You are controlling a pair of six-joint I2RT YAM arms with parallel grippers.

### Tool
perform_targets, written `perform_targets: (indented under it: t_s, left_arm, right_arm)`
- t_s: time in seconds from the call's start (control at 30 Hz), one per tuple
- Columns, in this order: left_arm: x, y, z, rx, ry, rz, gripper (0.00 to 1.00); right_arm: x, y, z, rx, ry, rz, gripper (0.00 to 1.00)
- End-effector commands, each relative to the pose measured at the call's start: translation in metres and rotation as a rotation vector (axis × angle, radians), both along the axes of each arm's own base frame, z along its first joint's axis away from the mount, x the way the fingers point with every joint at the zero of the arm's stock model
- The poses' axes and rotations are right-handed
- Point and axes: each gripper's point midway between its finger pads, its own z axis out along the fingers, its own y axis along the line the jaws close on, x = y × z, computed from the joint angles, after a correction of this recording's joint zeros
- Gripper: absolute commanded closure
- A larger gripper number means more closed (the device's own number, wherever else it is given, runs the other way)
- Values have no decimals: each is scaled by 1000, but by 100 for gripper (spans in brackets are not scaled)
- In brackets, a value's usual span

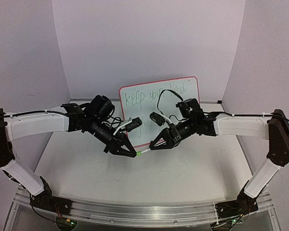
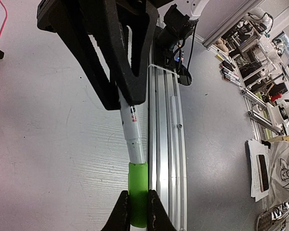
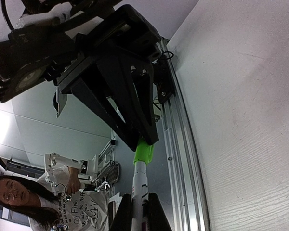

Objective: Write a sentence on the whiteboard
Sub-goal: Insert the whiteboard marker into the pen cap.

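The whiteboard [image 1: 178, 91] stands upright at the back of the table, with green handwriting on it. A white marker [image 1: 147, 150] with a green cap spans between the two grippers above the table. My left gripper [image 1: 134, 155] is shut on the green cap [image 2: 138, 192]. My right gripper [image 1: 152, 147] is shut on the white barrel [image 3: 140, 187]. In the left wrist view my left gripper [image 2: 138, 211] pinches the cap and the barrel [image 2: 132, 132] runs into the right fingers. In the right wrist view my right gripper [image 3: 139, 211] grips the barrel, and the cap [image 3: 143, 153] sits in the left fingers.
The table's aluminium front rail [image 1: 144, 211] runs along the near edge and shows in the left wrist view [image 2: 164, 120]. Grey walls enclose the back and sides. A person [image 3: 19, 202] stands beyond the table edge in the right wrist view.
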Motion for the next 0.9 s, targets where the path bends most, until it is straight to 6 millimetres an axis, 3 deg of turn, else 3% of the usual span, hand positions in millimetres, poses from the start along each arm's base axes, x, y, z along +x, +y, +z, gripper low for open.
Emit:
perform_targets:
  t_s: [0.0, 0.53, 0.87]
  left_arm:
    - [-1, -12, 15, -86, 8, -32, 100]
    - [-4, -17, 26, -142, 41, -37, 100]
    - [-4, -16, 42, -203, 8, -24, 100]
  right_arm:
    - [2, 18, 9, 30, -77, 10, 100]
    - [-10, 42, -2, 7, -94, 44, 100]
    - [-21, 54, 6, 44, -88, 89, 100]
